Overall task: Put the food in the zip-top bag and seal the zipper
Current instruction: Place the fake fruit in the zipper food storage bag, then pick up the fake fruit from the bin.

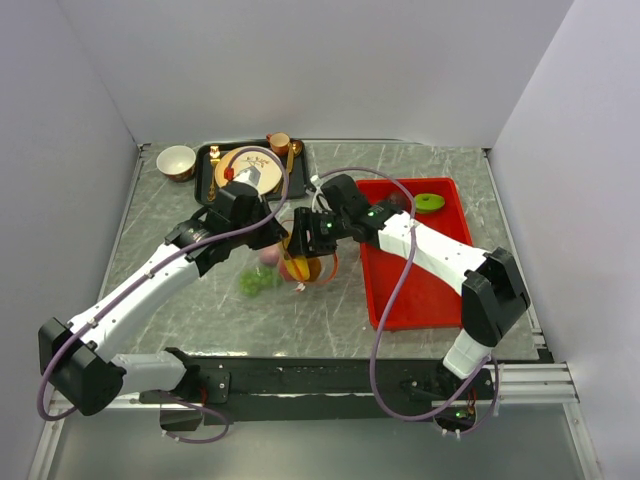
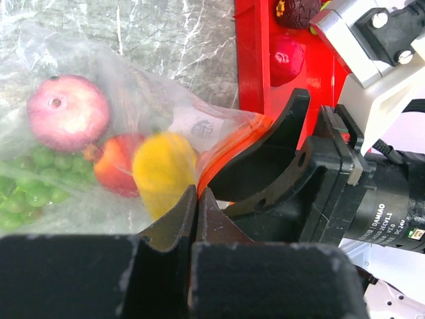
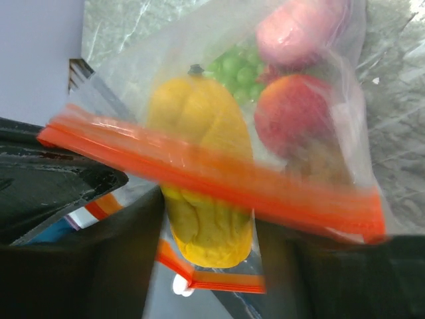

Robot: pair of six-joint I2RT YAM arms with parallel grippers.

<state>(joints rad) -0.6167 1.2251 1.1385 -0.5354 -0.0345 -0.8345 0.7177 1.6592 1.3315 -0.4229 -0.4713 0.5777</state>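
The zip-top bag (image 1: pixel 272 268) lies mid-table, lifted at its mouth, with a pink-purple round piece (image 2: pixel 66 113), a red piece (image 2: pixel 114 165) and green grapes (image 2: pixel 26 189) inside. My left gripper (image 2: pixel 197 194) is shut on the orange zipper (image 2: pixel 226 149) and holds that edge up. My right gripper (image 3: pixel 209 212) is at the mouth, open, and the yellow oblong piece (image 3: pixel 202 199) sits loosely between its fingers, behind the near zipper strip (image 3: pixel 219 176). In the top view both grippers (image 1: pixel 268 232) (image 1: pixel 305 245) meet over the bag.
A red tray (image 1: pixel 415 285) lies on the right with a green piece (image 1: pixel 431 202), a red round piece (image 2: pixel 287 56) and a dark piece (image 2: pixel 299 10). At the back stand a black tray with a cream plate (image 1: pixel 250 172), a cup (image 1: pixel 279 143) and a bowl (image 1: pixel 176 160).
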